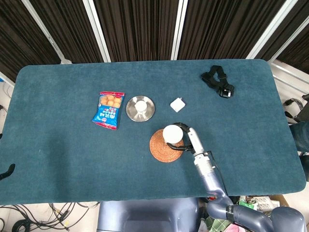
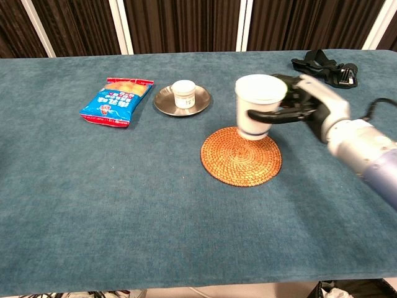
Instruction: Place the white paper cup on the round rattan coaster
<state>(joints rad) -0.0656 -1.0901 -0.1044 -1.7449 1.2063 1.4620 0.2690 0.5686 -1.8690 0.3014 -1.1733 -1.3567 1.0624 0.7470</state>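
My right hand (image 2: pixel 296 105) (image 1: pixel 186 139) grips the white paper cup (image 2: pixel 258 104) (image 1: pixel 172 134) with its fingers wrapped around the cup's side. The cup is upright, has a blue band near its base, and hangs in the air above the far right part of the round rattan coaster (image 2: pixel 240 156) (image 1: pixel 163 147). The coaster lies flat at the middle of the blue table with nothing on it. My left hand just shows at the left edge of the head view.
A steel saucer (image 2: pixel 165 102) with a small white tub (image 2: pixel 183 93) sits behind the coaster. A blue snack bag (image 2: pixel 116 100) lies to its left, a white square box (image 2: pixel 255 93) to its right. A black strap (image 2: pixel 324 67) lies at the far right corner.
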